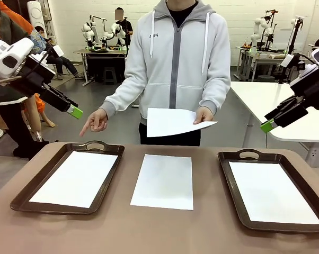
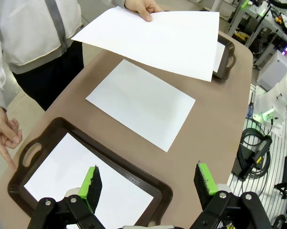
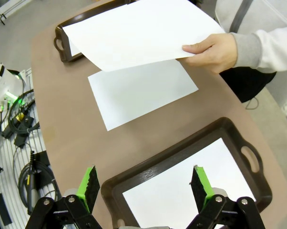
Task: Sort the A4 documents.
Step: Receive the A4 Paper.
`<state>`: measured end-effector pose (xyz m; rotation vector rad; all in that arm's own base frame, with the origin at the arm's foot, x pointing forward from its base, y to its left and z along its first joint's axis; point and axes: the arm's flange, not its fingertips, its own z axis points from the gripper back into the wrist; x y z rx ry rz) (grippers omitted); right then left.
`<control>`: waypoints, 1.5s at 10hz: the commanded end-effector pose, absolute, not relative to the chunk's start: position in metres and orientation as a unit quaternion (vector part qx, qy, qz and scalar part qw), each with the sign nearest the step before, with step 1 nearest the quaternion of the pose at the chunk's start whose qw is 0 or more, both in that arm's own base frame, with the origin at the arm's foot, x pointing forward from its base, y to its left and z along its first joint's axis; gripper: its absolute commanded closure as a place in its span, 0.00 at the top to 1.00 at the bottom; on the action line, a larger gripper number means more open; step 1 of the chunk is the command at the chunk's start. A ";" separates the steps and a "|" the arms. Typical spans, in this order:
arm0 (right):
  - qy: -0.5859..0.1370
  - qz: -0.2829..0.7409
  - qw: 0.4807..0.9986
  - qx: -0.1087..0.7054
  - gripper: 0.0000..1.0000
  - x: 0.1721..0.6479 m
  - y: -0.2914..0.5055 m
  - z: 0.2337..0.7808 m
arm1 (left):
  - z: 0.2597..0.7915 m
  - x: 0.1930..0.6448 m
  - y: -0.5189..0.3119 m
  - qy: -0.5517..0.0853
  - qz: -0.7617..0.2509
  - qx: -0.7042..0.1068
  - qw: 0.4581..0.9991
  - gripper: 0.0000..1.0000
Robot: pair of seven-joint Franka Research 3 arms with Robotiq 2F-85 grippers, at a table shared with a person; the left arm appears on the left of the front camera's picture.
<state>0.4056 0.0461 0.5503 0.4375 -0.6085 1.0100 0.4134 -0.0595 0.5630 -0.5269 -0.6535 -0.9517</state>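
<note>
1. Looking at my right gripper and left gripper: both spread, empty.
2. The thin white paper sheet in the person's hand hangs ahead, long axis crosswise, nearer the right one, I judge.

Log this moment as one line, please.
left fingers: open, empty | right fingers: open, empty | held sheet: in person's hand | middle sheet: on table | left tray, right tray: one sheet each

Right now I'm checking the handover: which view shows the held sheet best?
Left wrist view: the held sheet shows whole, from above. Front view shows it somewhat foreshortened; right wrist view crops its far edge.
</note>
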 end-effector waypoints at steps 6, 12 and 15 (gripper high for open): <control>-0.284 0.473 0.810 0.201 1.00 0.406 0.047 0.551 | 0.521 0.559 -0.119 -0.236 -0.289 -0.422 0.826 1.00; -0.284 0.473 0.810 0.201 1.00 0.406 0.047 0.551 | 0.458 0.612 -0.164 -0.148 -0.130 -0.567 0.800 1.00; -0.284 0.473 0.810 0.201 1.00 0.406 0.047 0.551 | 0.431 0.618 -0.184 -0.105 -0.099 -0.588 0.796 1.00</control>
